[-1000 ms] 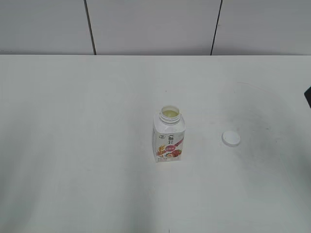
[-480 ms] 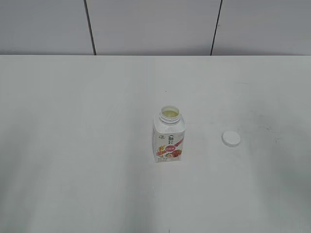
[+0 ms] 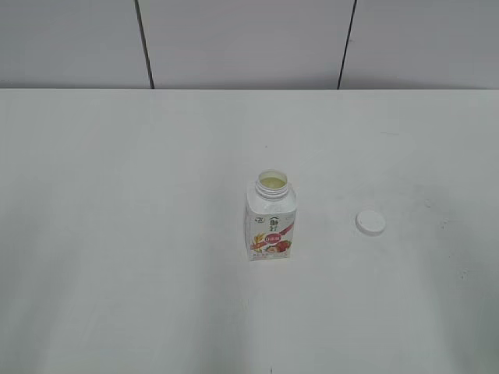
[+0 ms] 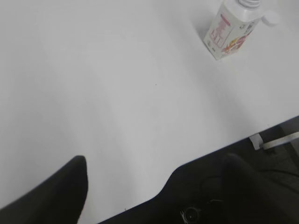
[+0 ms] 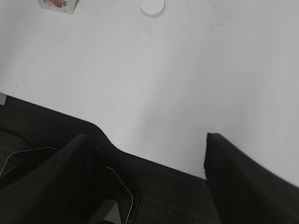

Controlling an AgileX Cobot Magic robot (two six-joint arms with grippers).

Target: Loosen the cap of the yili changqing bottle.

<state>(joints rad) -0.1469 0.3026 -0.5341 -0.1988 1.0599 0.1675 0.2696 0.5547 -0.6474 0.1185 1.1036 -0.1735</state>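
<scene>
The yili changqing bottle stands upright near the middle of the white table, its neck open with pale liquid showing inside. The cap lies flat on the table to the bottle's right, apart from it. Neither gripper shows in the exterior view. In the left wrist view the bottle and the cap are far off at the top right. My left gripper is open and empty over the table's near edge. In the right wrist view the cap and the bottle's base are at the top. My right gripper is open and empty.
The white table has faint grey smudges on its right part. A grey panelled wall stands behind it. Both wrist views show the table's near edge with dark floor and cables below.
A dark part of the right arm at the right edge of the exterior view one second ago has gone out of view. The bottle and cap have not moved.
</scene>
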